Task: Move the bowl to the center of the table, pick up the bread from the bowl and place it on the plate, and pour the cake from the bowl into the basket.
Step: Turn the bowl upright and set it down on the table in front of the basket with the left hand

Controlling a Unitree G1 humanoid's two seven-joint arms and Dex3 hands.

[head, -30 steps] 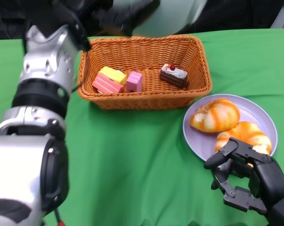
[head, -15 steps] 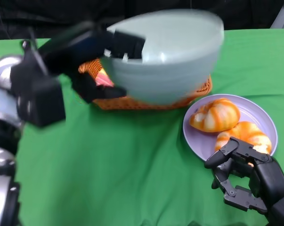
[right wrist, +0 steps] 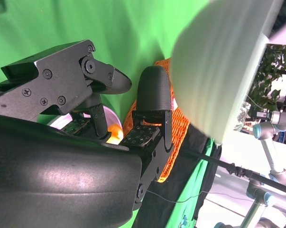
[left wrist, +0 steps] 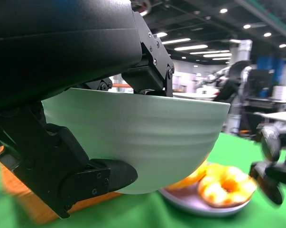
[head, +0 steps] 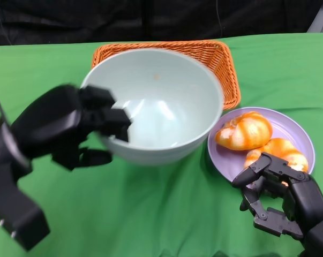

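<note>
My left hand grips the near-left rim of a large pale bowl, upright and empty inside, in front of the orange wicker basket. The bowl hides the basket's inside. In the left wrist view, my fingers clamp the bowl by its wall and rim. Two glazed breads lie on the lilac plate at the right. My right hand hovers at the plate's near edge, fingers bent but apart, holding nothing.
Green cloth covers the table; bare cloth spreads across the front middle and left. The bowl is in the air, left of the plate. The right wrist view shows the bowl beside the basket. A dark backdrop lies beyond the table's far edge.
My left hand has brought the bowl from high and tipped over the basket down to upright in front of it. The cakes in the basket are now hidden. The right hand stayed put.
</note>
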